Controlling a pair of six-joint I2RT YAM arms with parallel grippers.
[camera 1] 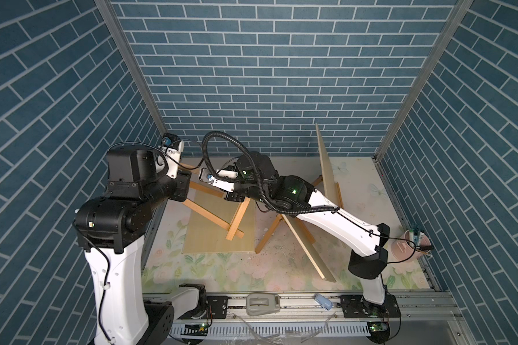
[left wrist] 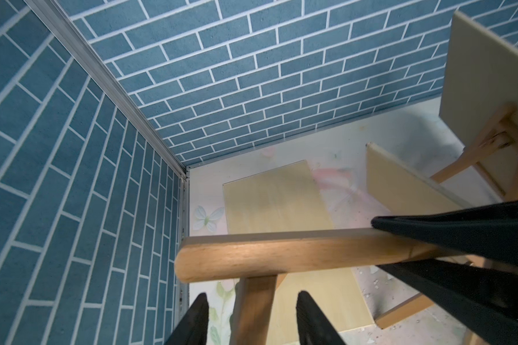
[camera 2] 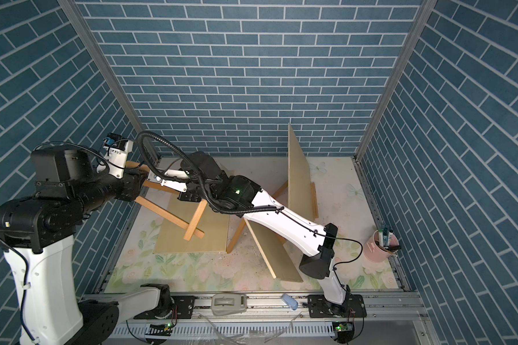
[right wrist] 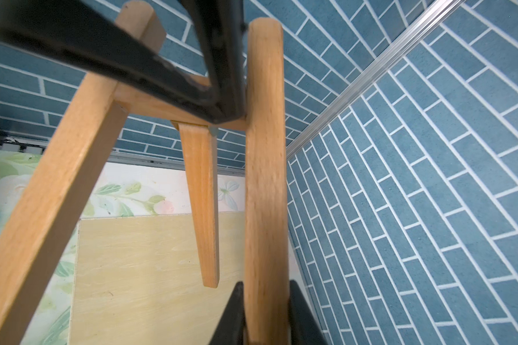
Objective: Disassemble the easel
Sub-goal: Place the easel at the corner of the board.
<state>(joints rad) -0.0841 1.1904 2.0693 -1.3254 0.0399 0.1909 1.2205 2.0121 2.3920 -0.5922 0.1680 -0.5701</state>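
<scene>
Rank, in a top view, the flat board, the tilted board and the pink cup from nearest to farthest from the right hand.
1. Flat board: lies on the table just under the right hand, which grips the easel.
2. Tilted board: mid-table, toward the right arm's base.
3. Pink cup: by the right wall.

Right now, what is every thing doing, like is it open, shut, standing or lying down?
held easel: tilted, top end up, feet over flat board.
left gripper: open, straddling a held easel leg.
right gripper: shut on held easel.
flat board: lying flat.
second easel: standing, carrying upright board.
upright board: standing on edge.
leaning board: tilted on its own easel.
pink cup: upright, holding markers.
</scene>
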